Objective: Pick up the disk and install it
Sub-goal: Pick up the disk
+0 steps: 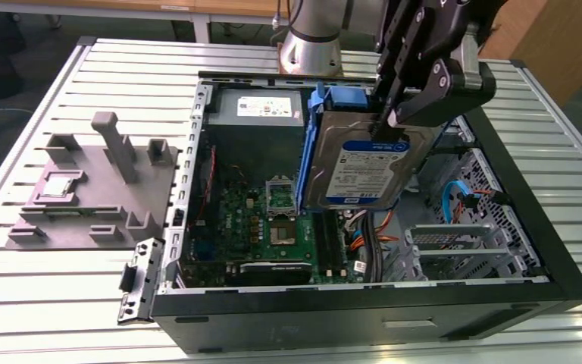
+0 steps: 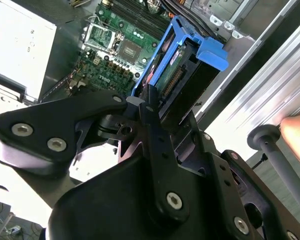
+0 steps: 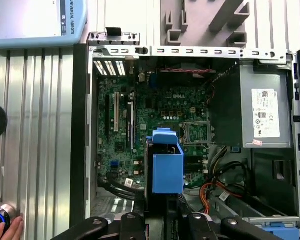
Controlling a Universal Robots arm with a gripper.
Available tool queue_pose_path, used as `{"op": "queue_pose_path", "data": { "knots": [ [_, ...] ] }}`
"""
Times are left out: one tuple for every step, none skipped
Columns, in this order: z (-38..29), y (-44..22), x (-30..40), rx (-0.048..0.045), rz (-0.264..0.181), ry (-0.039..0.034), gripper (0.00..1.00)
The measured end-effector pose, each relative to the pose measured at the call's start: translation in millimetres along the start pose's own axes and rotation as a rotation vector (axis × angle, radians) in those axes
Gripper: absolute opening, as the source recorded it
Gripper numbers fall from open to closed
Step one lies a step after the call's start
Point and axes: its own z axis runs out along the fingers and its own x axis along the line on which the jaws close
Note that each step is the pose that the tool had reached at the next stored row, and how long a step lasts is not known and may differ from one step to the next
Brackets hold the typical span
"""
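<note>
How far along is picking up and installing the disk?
Done: pickup. The silver-metal hard drive in its blue plastic carrier hangs above the green motherboard, clamped by the gripper. Left: it is not yet seated in the black computer case.

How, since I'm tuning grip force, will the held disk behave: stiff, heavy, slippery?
Likely stiff: the disk hangs unbent from the gripper, gripped near one end. Probably heavy for its size, being a metal body. Its smooth silver casing could slip.

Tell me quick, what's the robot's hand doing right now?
The hand is shut on the disk, holding it over the open computer case.
</note>
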Motion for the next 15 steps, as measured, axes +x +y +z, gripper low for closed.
{"op": "queue_pose_path", "data": {
  "knots": [
    [-0.1,-1.3,0.0,0.0,0.0,0.0,0.35],
    [-0.1,-2.8,0.0,0.0001,0.0,0.0,0.35],
    [-0.3,-4.4,-0.1,0.0,0.0,0.0,0.35],
    [-0.3,-6.1,-0.1,0.0,0.0,-0.0001,0.35],
    [-0.4,-7.8,-0.1,0.0001,0.0,-0.0001,0.35],
    [-0.5,-9.6,-0.1,0.0001,0.0,-0.0002,0.35],
    [-0.6,-11.1,-0.1,0.0001,0.0,-0.0003,0.35],
    [-0.7,-12.8,-0.2,0.0001,0.0,-0.0002,0.35],
    [-0.9,-14.5,-0.2,0.0,0.0,-0.0001,0.35],
    [-1.0,-16.2,-0.2,0.0,0.0,-0.0002,0.35],
    [-1.1,-18.0,-0.2,0.0,0.0,-0.0002,0.35],
    [-1.2,-19.6,-0.3,0.0,0.0,-0.0001,0.35],
    [-1.3,-21.2,-0.3,0.0,0.0,-0.0001,0.35],
    [-1.4,-22.8,-0.3,0.0,0.0,-0.0001,0.35],
    [-1.5,-24.4,-0.4,0.0,0.0,-0.0001,0.35]
  ]
}}
